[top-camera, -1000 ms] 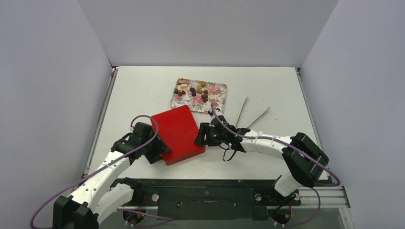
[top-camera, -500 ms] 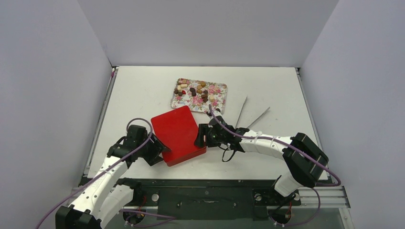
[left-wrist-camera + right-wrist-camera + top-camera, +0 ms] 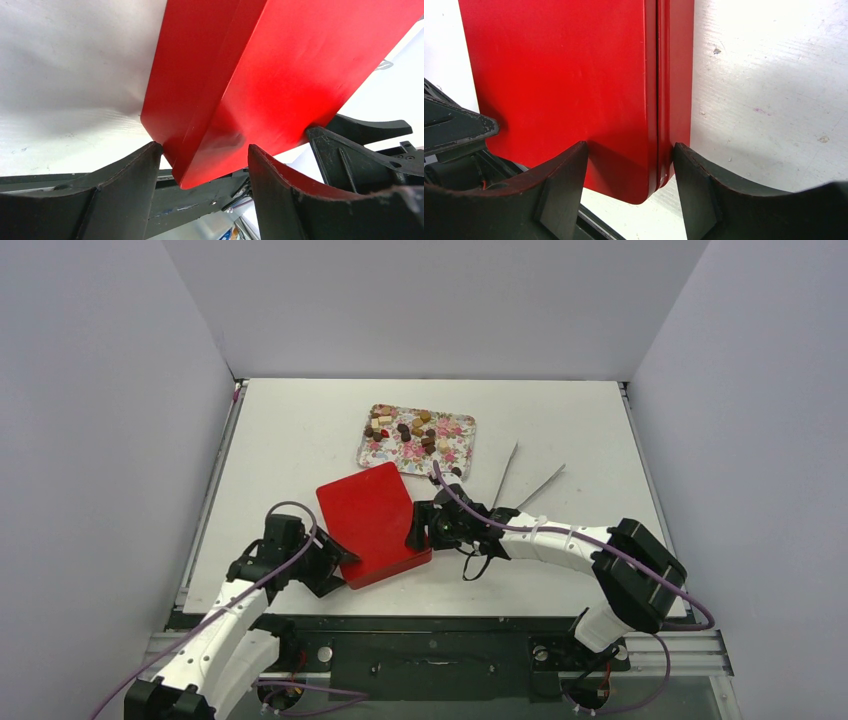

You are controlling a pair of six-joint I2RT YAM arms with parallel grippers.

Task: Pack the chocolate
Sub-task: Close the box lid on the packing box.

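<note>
I read the left gripper (image 3: 205, 147) at the near left corner of the closed red box (image 3: 372, 522), which lies flat on the white table (image 3: 290, 430) between the two arms. In the left wrist view its two fingers stand apart, one to either side of that corner, and each fingertip meets the outline of the box. I cannot tell from this angle whether the pads press on the box or only flank it. I read the right gripper (image 3: 630, 145) at the right edge of the same box, near its front right corner. In the right wrist view one finger lies over the lid face and the other sits against the side wall, with the seam between lid and base running between them. Here too the fingers are spread with the box edge between them, and I cannot tell whether they are clamping it or resting loose. The chocolate (image 3: 412, 428), a scatter of small dark brown, light brown, cream and reddish pieces, lies on the flower-printed tray (image 3: 462, 430) just behind the box, apart from both grippers. Two thin metal tools (image 3: 507, 472) lie on the table just right of the tray.
</note>
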